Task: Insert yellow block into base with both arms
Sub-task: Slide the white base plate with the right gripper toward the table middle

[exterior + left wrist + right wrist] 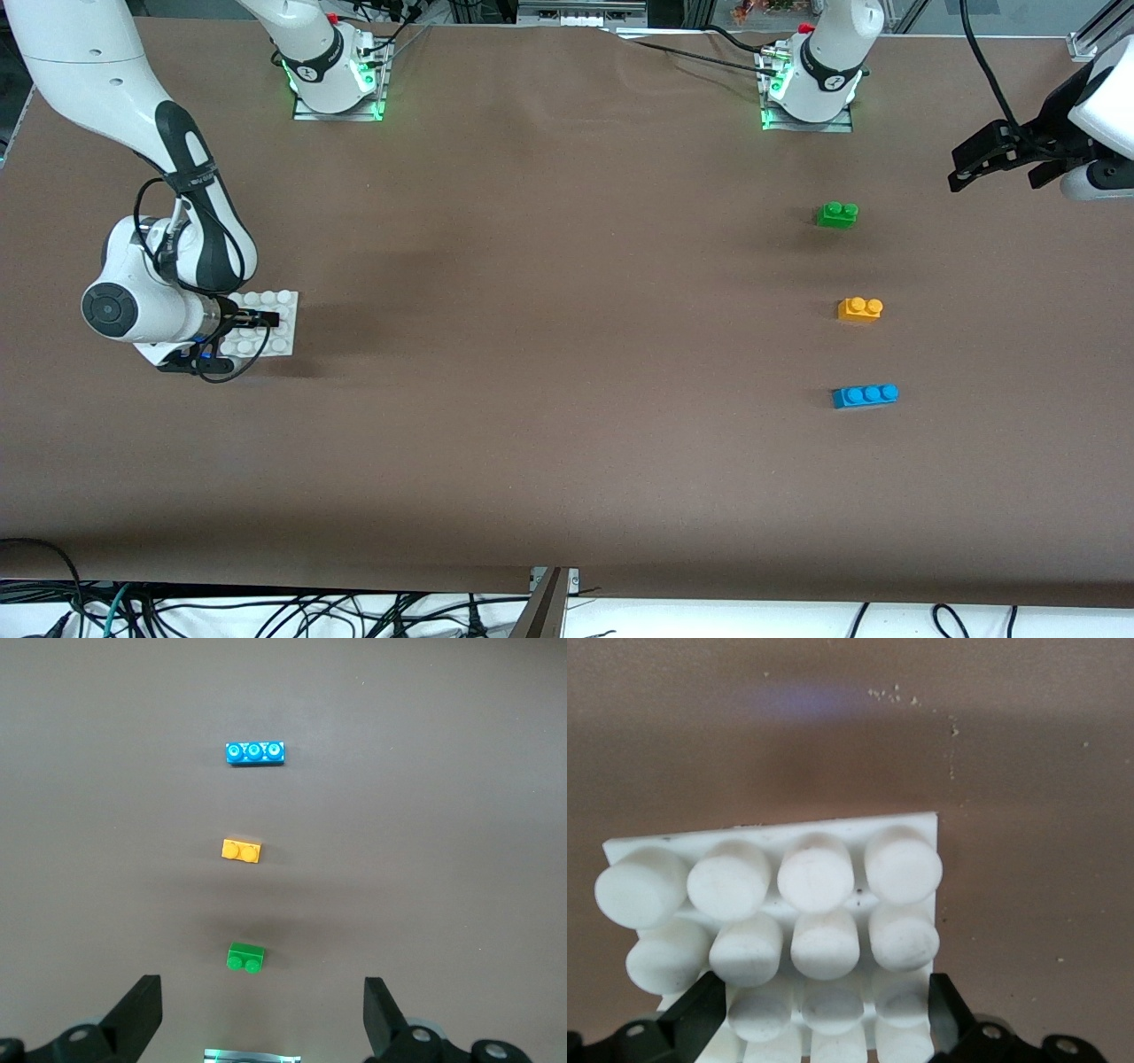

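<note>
The open, empty left gripper (261, 1014) hangs high near its end of the table; the yellow block (860, 308) sits ahead, between green and blue bricks. Light, rigid, likely slick: pinch its flat sides. The right gripper (824, 1010), open, is low over the base (282, 330).

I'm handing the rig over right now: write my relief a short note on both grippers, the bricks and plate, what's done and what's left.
Left gripper: open, empty, up in the air near the left arm's end of the table.
Right gripper: low at the flat white studded square base plate, fingers open, one over its studs and the other at its edge, not visibly clamped.
Small orange-yellow two-stud plastic brick: loose on the table, between the green two-stud brick and the longer blue three-stud brick, which is nearest the front camera.
Done: right arm has reached the base.
Left: secure the base, pick the yellow brick with the left gripper, press it onto the base.
</note>
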Motion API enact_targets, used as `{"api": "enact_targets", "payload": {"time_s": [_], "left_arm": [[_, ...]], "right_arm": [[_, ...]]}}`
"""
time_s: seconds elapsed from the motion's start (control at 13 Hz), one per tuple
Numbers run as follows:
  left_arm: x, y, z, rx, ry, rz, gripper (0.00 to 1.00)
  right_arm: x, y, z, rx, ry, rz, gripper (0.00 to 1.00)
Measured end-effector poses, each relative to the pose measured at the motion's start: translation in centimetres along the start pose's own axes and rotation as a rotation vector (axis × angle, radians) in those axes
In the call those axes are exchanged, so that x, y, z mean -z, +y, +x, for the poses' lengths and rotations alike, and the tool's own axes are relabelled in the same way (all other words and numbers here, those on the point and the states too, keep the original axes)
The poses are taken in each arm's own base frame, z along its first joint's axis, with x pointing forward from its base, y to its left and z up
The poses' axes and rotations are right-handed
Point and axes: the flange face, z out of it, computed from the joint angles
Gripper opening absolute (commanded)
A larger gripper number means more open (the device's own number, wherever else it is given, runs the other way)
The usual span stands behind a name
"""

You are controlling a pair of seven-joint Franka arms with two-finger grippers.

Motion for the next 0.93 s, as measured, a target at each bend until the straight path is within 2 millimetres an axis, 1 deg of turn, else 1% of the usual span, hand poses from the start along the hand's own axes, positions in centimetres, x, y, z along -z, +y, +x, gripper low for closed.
{"api": "enact_targets", "payload": {"time_s": [0.46, 0.62, 0.93], "left_arm": [[0.0, -0.1, 0.0, 0.001, 0.000, 0.000, 1.00], [0.0, -0.1, 0.0, 0.003, 0.000, 0.000, 1.00], [0.0, -0.5, 0.1, 0.009, 0.000, -0.001, 1.00]], "right_arm": [[0.0, -0.1, 0.0, 0.004, 0.003, -0.003, 1.00], [0.1, -0.5, 0.1, 0.013, 0.008, -0.005, 1.00], [0.4, -3.4, 0.4, 0.030, 0.025, 0.005, 1.00]]}}
